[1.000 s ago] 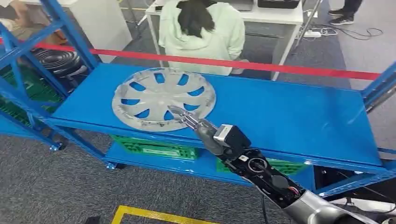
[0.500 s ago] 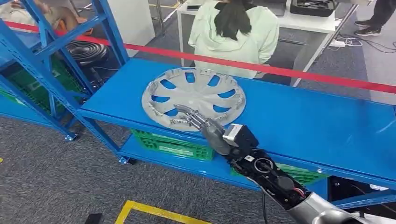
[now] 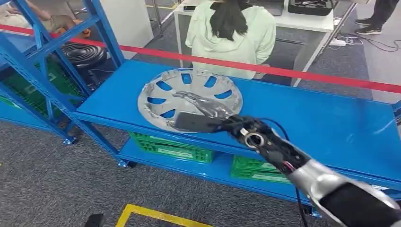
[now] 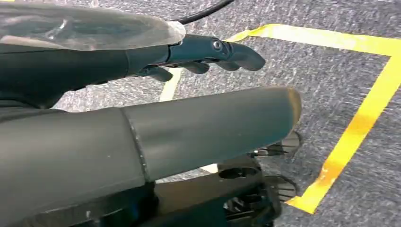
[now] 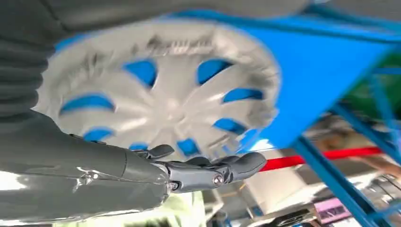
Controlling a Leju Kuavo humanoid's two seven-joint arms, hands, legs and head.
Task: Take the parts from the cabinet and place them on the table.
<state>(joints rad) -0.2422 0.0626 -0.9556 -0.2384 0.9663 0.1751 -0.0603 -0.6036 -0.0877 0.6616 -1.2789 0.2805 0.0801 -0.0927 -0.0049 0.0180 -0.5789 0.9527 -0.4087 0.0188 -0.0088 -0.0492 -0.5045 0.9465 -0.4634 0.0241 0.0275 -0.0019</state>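
A silver hubcap point(image 3: 189, 97) with several cut-out openings lies flat on the blue cabinet shelf point(image 3: 307, 118). My right hand point(image 3: 202, 106) reaches over the hubcap's middle with its fingers stretched out and nothing in them; I cannot tell whether it touches the hubcap. In the right wrist view, the dark fingers point(image 5: 208, 171) stand apart from the blurred hubcap point(image 5: 161, 94). My left hand point(image 4: 142, 94) hangs over the grey floor with its fingers point(image 4: 213, 49) away from the thumb, holding nothing.
A person in a light green hoodie point(image 3: 231, 33) sits just behind the shelf, beyond a red barrier tape point(image 3: 293, 72). Green crates point(image 3: 170, 149) fill the lower shelf. Blue uprights point(image 3: 28, 71) and a round black stool stand left. Yellow floor tape point(image 3: 151, 215) lies in front.
The camera has shifted. My right hand has moved from the hubcap's near rim to over its middle, and the wrist has turned.
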